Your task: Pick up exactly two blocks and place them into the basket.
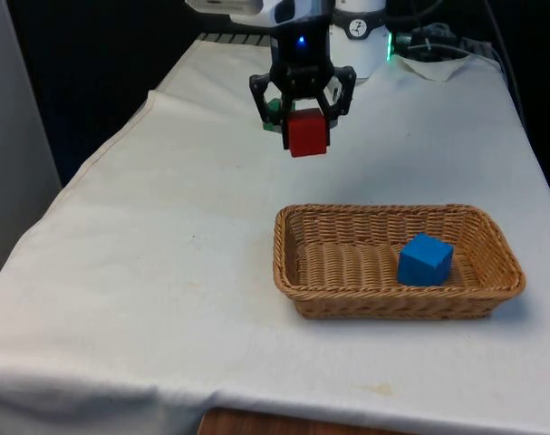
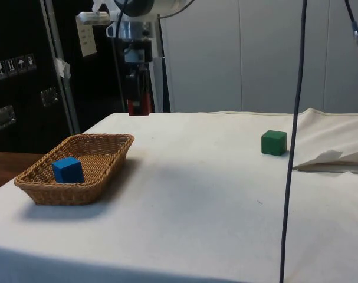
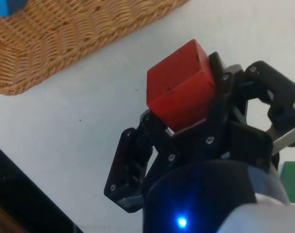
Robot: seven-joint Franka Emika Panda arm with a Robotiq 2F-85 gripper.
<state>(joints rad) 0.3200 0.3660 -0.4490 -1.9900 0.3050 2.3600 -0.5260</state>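
Legible handling-symbol labels on the dark case in the side view.

A white cloth (image 1: 166,272) covers the table, wrinkled at its far end. Black curtains (image 1: 93,63) hang behind. In the side view, dark cabinets (image 2: 25,71) stand at the left, a pale wall (image 2: 255,53) at the right, and a black cable (image 2: 294,141) hangs near.

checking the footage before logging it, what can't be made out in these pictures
- Green block: front view, mostly hidden behind the hand and red block.
- Red block: side view, largely covered by the fingers.
- Blue block and basket: wrist view, cut off by the edge.
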